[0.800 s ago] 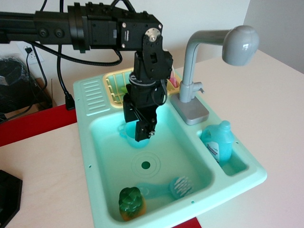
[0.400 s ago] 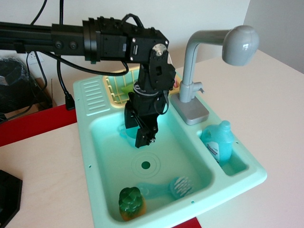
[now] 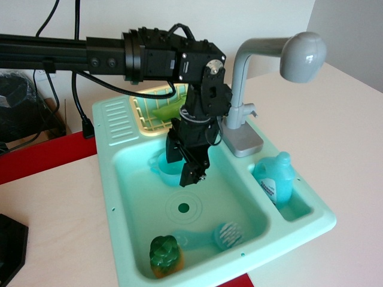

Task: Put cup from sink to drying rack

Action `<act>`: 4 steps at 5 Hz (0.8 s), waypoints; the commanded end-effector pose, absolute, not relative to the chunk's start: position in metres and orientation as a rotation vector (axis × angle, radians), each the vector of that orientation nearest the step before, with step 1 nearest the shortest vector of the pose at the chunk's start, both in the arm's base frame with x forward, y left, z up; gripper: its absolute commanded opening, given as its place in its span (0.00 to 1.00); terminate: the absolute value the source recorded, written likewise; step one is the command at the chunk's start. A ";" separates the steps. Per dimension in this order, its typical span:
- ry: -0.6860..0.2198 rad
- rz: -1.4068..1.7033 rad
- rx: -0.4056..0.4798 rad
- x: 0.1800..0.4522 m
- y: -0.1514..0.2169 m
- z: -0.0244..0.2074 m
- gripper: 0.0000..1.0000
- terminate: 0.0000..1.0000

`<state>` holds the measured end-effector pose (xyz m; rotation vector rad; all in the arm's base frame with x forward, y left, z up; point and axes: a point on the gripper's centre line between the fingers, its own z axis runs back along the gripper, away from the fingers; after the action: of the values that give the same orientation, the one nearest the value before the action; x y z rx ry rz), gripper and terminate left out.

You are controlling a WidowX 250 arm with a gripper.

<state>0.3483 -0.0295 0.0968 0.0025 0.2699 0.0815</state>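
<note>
The light teal cup (image 3: 161, 165) stands in the back left part of the mint-green sink (image 3: 128, 197), near the basin's rear wall. My black gripper (image 3: 185, 161) hangs down into the basin just right of the cup, with its fingers (image 3: 195, 170) apart and nothing between them. The near finger covers the cup's right side, and I cannot tell if it touches the cup. The pale yellow drying rack (image 3: 145, 112) sits behind the basin at the sink's back left, partly hidden by the arm, with a green item lying in it.
A grey faucet (image 3: 254, 84) rises at the back right of the basin. A blue soap bottle (image 3: 275, 179) stands in the right side compartment. A blue brush (image 3: 222, 235) and a green-and-orange toy (image 3: 164, 255) lie at the basin's front. The drain (image 3: 184, 208) is in the middle.
The arm has shifted to the right and slightly down into the basin. More of the cup now shows to the left of the gripper. The cup has not moved.
</note>
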 end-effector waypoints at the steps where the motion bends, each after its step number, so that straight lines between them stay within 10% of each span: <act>1: 0.232 0.099 0.007 0.354 -0.026 0.103 1.00 0.00; 2: 0.238 0.101 0.015 0.351 -0.026 0.098 1.00 0.00; 3: 0.212 0.107 0.010 0.347 -0.025 0.096 0.00 0.00; 4: 0.208 0.107 0.011 0.344 -0.025 0.095 0.00 0.00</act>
<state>0.3371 -0.0249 0.0633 0.0172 0.3023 0.0940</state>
